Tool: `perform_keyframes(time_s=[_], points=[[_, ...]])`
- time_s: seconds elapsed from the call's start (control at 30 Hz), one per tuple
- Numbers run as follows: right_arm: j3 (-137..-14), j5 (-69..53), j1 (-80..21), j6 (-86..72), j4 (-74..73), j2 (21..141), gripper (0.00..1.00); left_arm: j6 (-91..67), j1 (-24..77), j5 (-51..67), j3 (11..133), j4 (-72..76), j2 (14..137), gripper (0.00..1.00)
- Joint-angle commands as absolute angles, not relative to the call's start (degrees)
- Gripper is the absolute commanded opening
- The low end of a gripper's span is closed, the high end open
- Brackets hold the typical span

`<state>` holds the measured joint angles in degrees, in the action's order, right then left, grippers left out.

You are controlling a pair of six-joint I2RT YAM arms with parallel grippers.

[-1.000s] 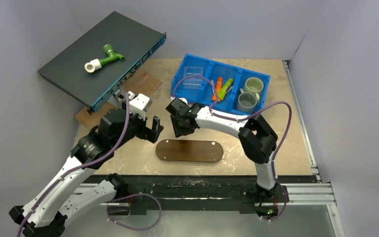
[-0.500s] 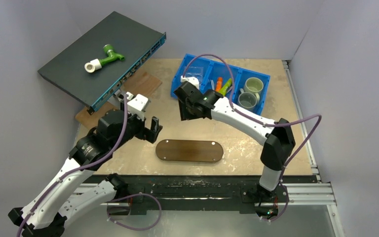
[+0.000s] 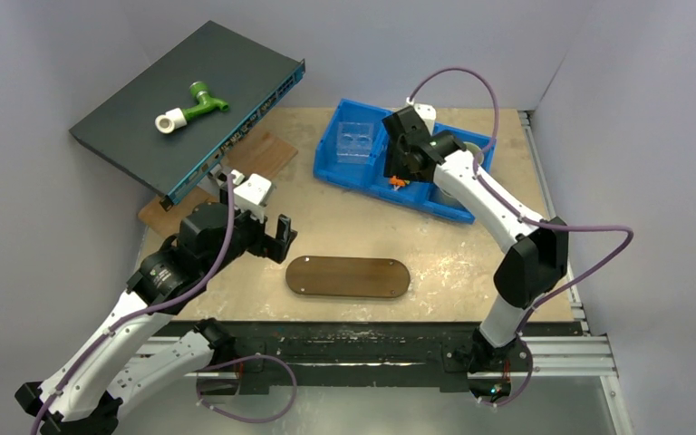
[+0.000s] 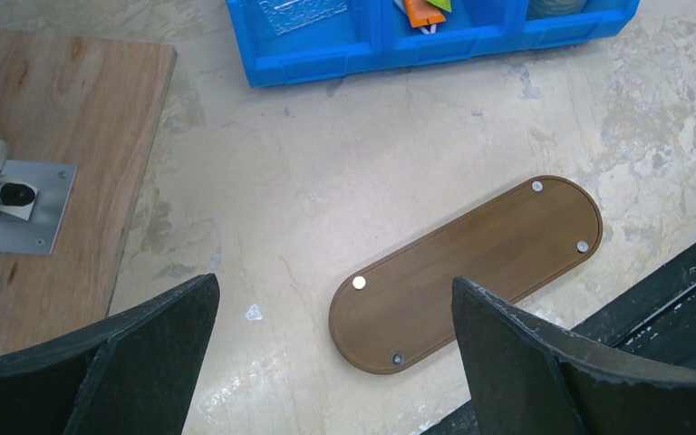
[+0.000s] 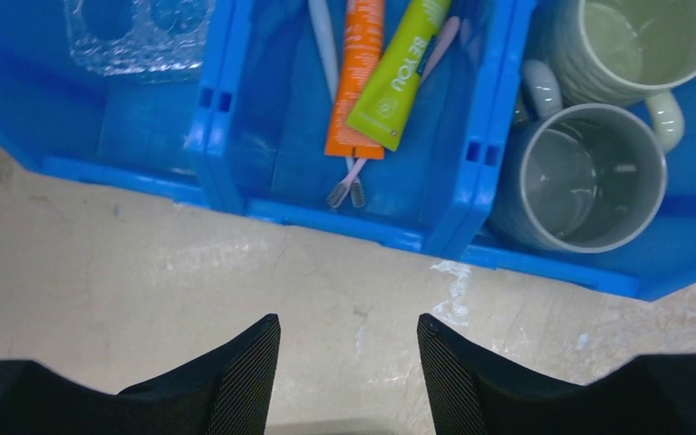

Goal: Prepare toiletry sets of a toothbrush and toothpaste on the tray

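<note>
Hovering at the left, the left fingers (image 4: 136, 362) stand wide and empty over the worktop (image 4: 263, 208), with the bare oval tray (image 4: 471, 272) below, slightly to their right. Further right, the right fingers (image 5: 227, 376) are parted, holding nothing. A pinch here may catch two things, since the orange tube (image 5: 360, 82), lime-green tube (image 5: 399, 77) and toothbrushes (image 5: 323, 41) overlap. They lie in the blue bin's (image 5: 353, 227) middle compartment, just beyond the right fingertips.

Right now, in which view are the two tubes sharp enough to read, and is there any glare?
Right wrist view: sharp; lettering on the lime-green tube is readable, the orange tube beside it clear; pale glare on the table near the blue bin. Left wrist view: the tray is sharp, evenly lit. Top external view: softer, and the right arm covers most of the tubes.
</note>
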<state>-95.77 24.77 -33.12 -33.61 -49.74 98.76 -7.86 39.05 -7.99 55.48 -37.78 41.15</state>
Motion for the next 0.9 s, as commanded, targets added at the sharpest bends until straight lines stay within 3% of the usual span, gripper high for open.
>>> perform_keyframes(time_s=[0.0, 0.87], points=[[-98.26, 25.97, -29.53, -33.55, -48.76, 97.29, 0.61, -7.18, 39.13, -8.54, 55.42, -35.44, 40.96, 1.0], [-103.94, 25.1, -19.21, -39.21, -48.04, 110.84, 0.62, -8.34, 39.1, -6.21, 55.46, -35.2, 40.95, 1.0]])
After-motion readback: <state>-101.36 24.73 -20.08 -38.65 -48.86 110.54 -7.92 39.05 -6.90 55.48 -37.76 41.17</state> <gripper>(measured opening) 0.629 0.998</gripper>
